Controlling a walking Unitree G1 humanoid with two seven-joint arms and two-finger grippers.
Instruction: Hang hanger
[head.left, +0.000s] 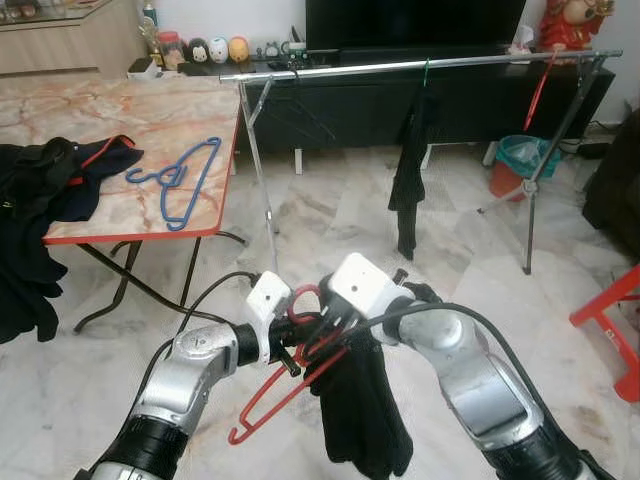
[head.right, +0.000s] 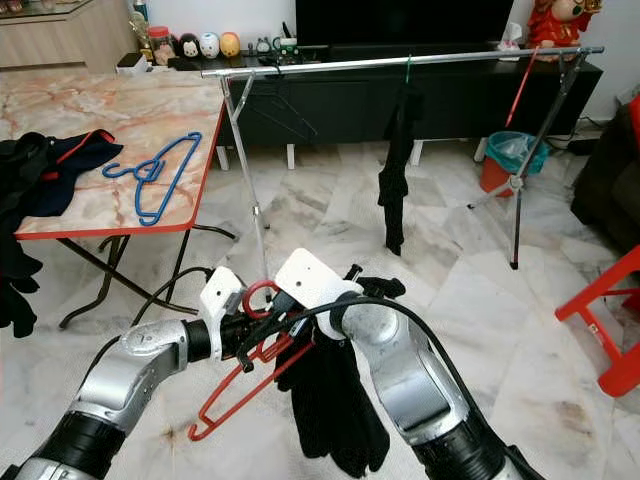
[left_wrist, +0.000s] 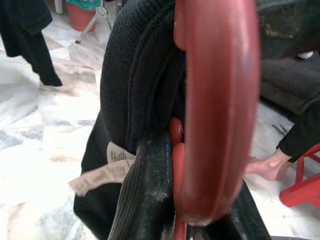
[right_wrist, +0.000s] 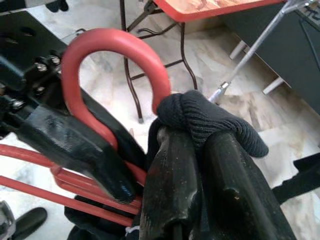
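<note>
Low in front of the robot's chest, well short of the clothes rail (head.left: 420, 66), you have the red hanger (head.left: 285, 392) held between both grippers with a black garment (head.left: 362, 415) draped on it. The left gripper (head.left: 290, 352) is pinched on the hanger just below its hook; in the right wrist view one black finger (right_wrist: 85, 150) lies pressed across the red neck. The right gripper (right_wrist: 210, 165) is closed on a fold of the garment beside the hook.

You're only partway: the garment looks just partly loaded, and the hanger isn't on the rail, so the lift, the approach and the hooking are all left, in my judgement.

The hanger's long axis runs slantwise, its low end down toward the robot's left and the floor, its hook (head.left: 305, 300) at the upper end, curling up between the two wrists. You'll likely need to level it before hooking.
</note>
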